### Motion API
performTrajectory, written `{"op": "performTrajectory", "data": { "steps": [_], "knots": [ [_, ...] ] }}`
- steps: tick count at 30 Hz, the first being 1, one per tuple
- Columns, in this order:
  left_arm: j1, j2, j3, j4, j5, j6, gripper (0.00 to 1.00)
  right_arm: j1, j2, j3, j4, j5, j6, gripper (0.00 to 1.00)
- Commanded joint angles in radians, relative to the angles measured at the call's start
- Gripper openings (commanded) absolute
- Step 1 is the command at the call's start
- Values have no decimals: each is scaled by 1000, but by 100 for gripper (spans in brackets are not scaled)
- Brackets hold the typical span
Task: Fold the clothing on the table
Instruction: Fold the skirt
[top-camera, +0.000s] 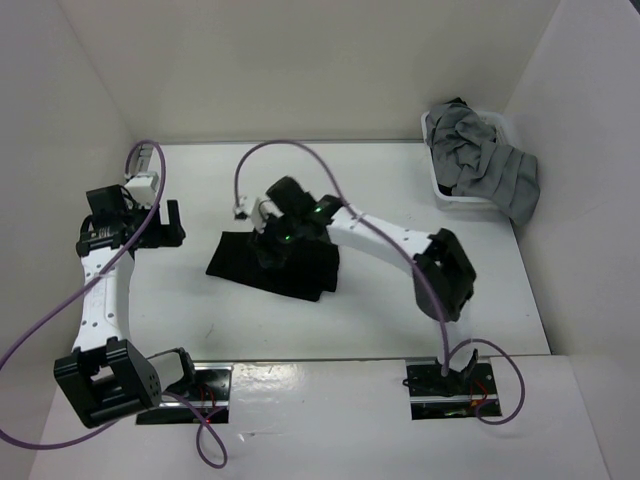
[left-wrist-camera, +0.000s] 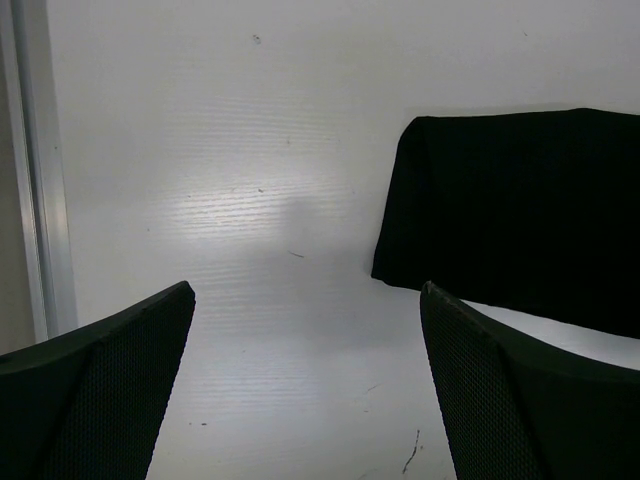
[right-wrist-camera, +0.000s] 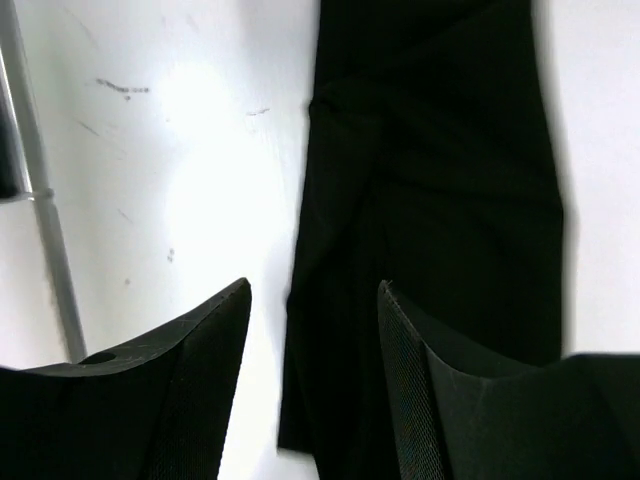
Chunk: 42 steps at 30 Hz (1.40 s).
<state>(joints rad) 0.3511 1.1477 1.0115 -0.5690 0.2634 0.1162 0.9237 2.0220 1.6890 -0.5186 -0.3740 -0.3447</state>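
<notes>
One garment (left-wrist-camera: 520, 210) is seen under the partly open right tool (right-wrist-camera: 312, 295), its edge right of the open left tool (left-wrist-camera: 307, 290), worktop (left-wrist-camera: 200, 150) leftward.

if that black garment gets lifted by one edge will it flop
Probably flops: the plain black soft fabric garment lies in creased, overlapping layers, so a lifted edge would likely drape and unfold. Pushed, it would likely bunch rather than slide whole across the matte white table.

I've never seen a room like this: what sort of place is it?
Probably a robot test cell, not a home: a left arm and right arm bolted to a white table, closed in by white walls, with black clothing laid out.
</notes>
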Motion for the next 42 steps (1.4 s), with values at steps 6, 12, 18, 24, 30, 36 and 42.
{"op": "performTrajectory", "data": {
  "steps": [6,12,18,24,30,36,42],
  "knots": [
    [-138,104,19,7,-79,36,99,-207,-285,-197,17,-40,101,59],
    [-374,217,56,53,-228,25,99,-175,-405,-308,3,79,113,59],
    [-514,320,88,92,-210,52,99,-175,-424,-350,-8,66,150,59],
    [-555,411,116,72,-133,115,99,-175,-482,-391,29,87,161,59],
    [-564,457,75,129,-303,137,99,-207,-516,-423,61,69,141,59],
    [-574,466,41,164,-391,148,99,-229,-525,-442,71,34,141,60],
    [-584,507,32,129,-406,178,99,-238,-546,-451,80,33,141,60]
  ]
}}
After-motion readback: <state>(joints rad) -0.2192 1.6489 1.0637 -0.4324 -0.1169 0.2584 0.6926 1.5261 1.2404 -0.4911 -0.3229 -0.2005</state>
